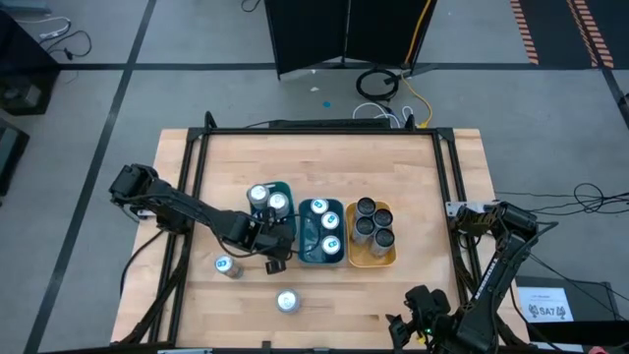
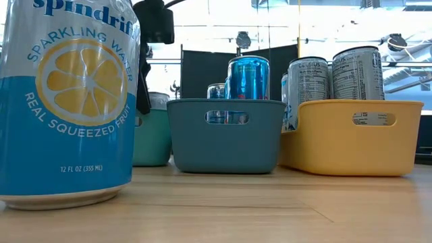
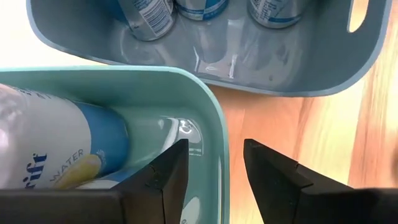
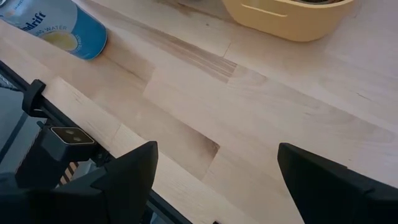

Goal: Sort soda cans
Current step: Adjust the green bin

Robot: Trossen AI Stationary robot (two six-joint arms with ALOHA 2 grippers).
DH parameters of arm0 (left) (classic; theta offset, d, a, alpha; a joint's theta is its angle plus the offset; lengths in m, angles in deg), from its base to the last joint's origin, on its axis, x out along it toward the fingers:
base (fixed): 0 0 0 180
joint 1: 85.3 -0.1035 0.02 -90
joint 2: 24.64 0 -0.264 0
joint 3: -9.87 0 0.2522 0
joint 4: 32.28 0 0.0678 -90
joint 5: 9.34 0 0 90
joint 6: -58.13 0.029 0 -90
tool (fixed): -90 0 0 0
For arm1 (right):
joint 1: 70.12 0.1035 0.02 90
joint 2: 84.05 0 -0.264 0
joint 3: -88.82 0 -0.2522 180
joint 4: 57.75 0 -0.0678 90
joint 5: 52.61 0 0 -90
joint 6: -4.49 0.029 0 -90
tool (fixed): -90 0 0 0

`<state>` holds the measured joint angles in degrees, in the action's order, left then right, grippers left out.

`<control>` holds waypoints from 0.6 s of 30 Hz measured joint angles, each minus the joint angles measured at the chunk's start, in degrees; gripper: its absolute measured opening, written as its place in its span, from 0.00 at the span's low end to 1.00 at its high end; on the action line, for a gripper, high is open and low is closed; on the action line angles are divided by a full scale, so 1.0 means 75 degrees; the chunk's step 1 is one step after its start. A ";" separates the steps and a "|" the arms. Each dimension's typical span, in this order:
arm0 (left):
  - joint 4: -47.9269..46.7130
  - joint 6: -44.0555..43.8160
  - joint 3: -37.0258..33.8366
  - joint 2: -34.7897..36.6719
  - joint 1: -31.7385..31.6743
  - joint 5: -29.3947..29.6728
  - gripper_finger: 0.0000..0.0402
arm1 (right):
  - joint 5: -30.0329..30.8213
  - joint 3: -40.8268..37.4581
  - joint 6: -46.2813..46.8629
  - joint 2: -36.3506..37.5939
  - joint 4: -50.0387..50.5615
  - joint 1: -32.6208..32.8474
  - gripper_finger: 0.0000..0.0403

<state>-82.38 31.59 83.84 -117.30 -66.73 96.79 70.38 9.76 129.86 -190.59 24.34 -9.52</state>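
Three trays stand side by side mid-table: a green tray (image 1: 286, 186) with two upright soda cans (image 1: 267, 200), a teal tray (image 1: 304, 234) with three blue-topped cans, and a yellow tray (image 1: 371, 262) with several dark-topped cans. Two more cans stand loose on the wood, one (image 1: 228, 265) to the left and one (image 1: 287, 301) near the front edge. My left gripper (image 3: 214, 163) is open at the green tray's near right corner. One finger (image 3: 169, 174) is inside the tray, the other (image 3: 268, 174) outside, and the tray's wall (image 3: 219, 146) runs between them with a gap on each side. My right gripper (image 4: 214, 174) hangs open over bare wood at the front right.
The teal tray's wall (image 3: 292, 87) stands close beyond my left gripper, with a strip of wood between the two trays. A blue and white can (image 3: 62, 155) inside the green tray is just beside the inner finger. A black frame (image 1: 197, 147) borders the tabletop.
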 joint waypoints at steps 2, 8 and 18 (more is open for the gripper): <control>-0.0001 -0.0016 0.0000 0.0000 -0.0004 0.0007 0.41 | 0.0000 0.0000 -0.0008 0.0000 0.0000 0.0000 0.80; -0.0092 -0.0025 0.0059 -0.0014 -0.0006 0.0191 0.41 | 0.0000 0.0000 -0.0008 0.0000 -0.0056 0.0000 0.80; -0.1376 0.0254 0.1470 -0.0029 -0.0015 0.0451 0.41 | -0.0003 0.0000 -0.0011 0.0000 -0.0364 0.0002 0.80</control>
<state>-92.70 33.50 94.86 -117.52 -66.84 100.17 70.36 9.76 129.78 -190.59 21.61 -9.51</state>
